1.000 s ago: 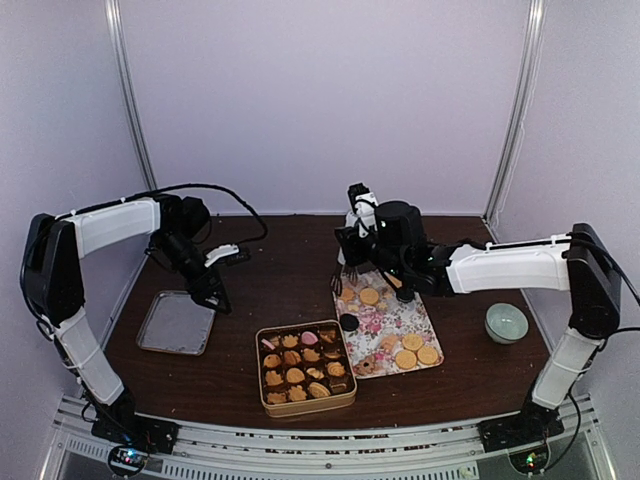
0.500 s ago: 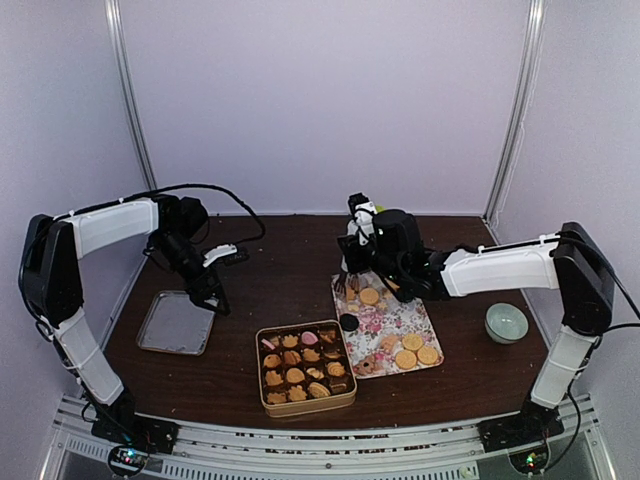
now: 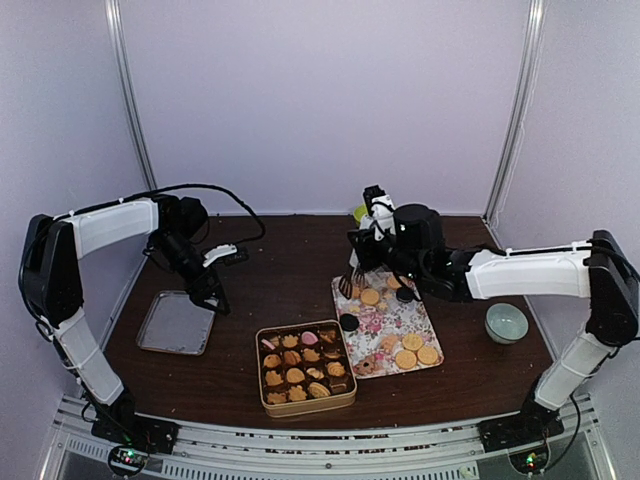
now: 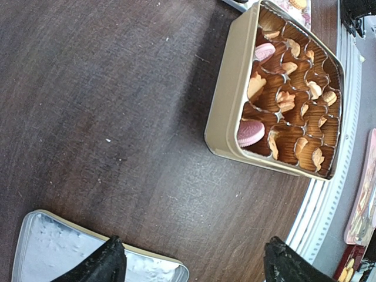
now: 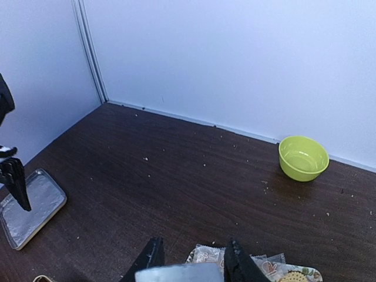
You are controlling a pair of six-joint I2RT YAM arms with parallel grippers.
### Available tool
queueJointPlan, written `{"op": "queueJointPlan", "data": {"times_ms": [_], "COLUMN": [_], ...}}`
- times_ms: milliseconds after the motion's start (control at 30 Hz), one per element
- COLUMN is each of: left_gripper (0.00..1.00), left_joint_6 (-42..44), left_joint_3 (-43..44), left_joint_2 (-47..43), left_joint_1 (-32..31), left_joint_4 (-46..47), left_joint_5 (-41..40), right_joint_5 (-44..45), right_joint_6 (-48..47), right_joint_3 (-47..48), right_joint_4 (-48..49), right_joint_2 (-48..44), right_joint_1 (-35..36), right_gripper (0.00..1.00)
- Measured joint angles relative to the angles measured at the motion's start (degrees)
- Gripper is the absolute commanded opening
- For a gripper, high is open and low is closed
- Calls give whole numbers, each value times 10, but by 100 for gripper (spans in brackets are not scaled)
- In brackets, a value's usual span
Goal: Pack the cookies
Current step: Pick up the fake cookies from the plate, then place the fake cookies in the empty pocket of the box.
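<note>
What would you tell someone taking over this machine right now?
Left claw: open, empty, at the silver tray's edge.
Right claw: above the far end of the flowered cloth; it holds a pale object.
Done: the tin already holds many cookies.
Left: several loose cookies on the cloth need packing.

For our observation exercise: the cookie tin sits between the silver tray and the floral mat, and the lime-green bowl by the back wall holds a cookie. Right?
No. The lime-green bowl is empty, as the right wrist view shows; the cookie tin sits between the silver tray and the floral mat.
</note>
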Motion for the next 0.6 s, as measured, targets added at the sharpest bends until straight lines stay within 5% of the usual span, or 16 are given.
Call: {"op": "queueJointPlan", "data": {"times_ms": [233, 600], "left_gripper": [84, 86], "left_joint_6": [0, 0], "left_joint_3": [0, 0], "left_joint_2": [0, 0], "left_joint_1": [0, 0], "left_joint_4": [0, 1], "left_joint_5": [0, 0], "right_joint_5": [0, 21], "right_joint_6": [-1, 56], "right_joint_3": [-29, -80], "right_joint_4": [-36, -152], "right_joint_2": [-129, -209], "right_joint_1": [52, 263], "right_gripper": [19, 19]}}
